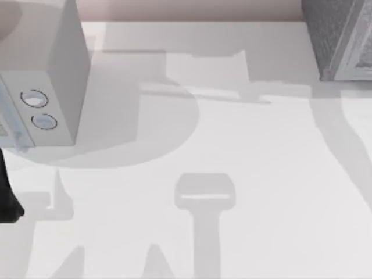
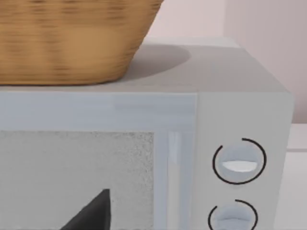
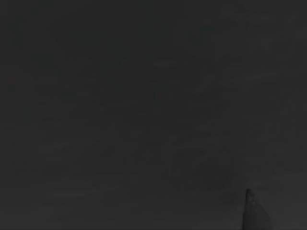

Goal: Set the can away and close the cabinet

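Note:
The cabinet (image 1: 334, 35), a dark grey speckled box with a pale framed door panel (image 1: 363, 55), stands at the table's far right corner, cut off by the top view's edge. The can is out of view. My left arm (image 1: 8, 195) is a dark shape at the left edge of the table, in front of the pale box with two dials. In the left wrist view a dark part of my left gripper (image 2: 91, 213) sits close before that box's window. The right wrist view is dark.
A smooth pale box with two round dials (image 1: 43, 87) stands at the far left, with a woven basket (image 2: 72, 38) on top of it. Arm shadows fall across the white table (image 1: 250, 174).

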